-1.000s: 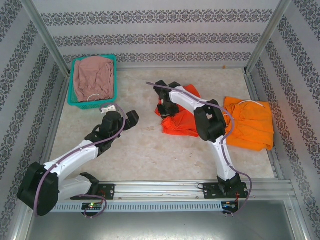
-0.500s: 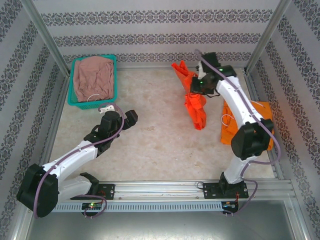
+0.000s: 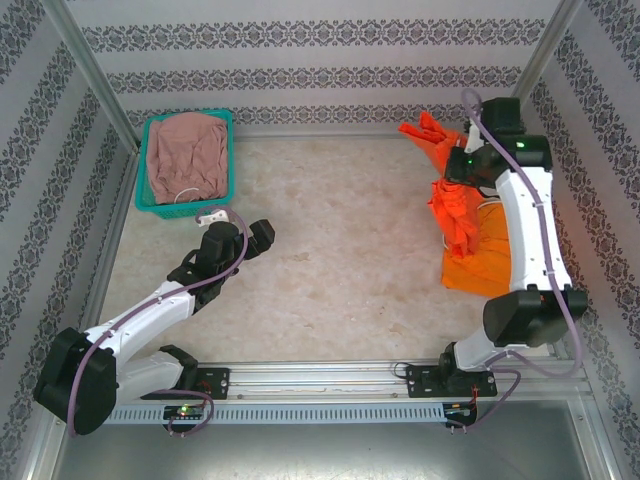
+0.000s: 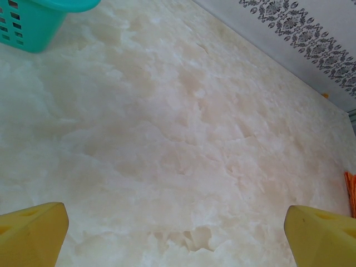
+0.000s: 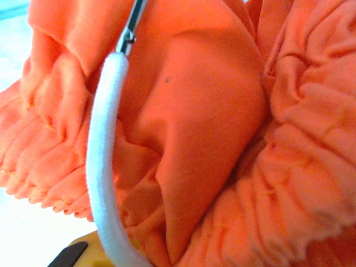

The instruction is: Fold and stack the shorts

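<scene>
Right pincer: the right gripper (image 3: 455, 172) is pinching the red-orange cloth shorts (image 3: 455, 212), with its jaws closed on the fabric, and is holding them up off the surface at the far right.
Close view: in the right wrist view, gathered red-orange folds are pressing close to the camera and a thick white drawstring (image 5: 103, 167) is curving across them.
Beneath the hold: the hanging cloth is dangling over the far-left part of the yellow-orange cloth shorts (image 3: 495, 265), which are lying flat at the right edge of the pale marbled table (image 3: 330, 270).
Left pincer: the left gripper (image 3: 262, 237) is hovering over bare table left of centre, its yellow fingers (image 4: 33, 233) spread wide and gripping nothing.
Far left: the dusty pink cloth shorts (image 3: 187, 155) are sitting bunched inside the teal mesh plastic basket (image 3: 229, 150) in the far-left corner, well apart from the right arm.
</scene>
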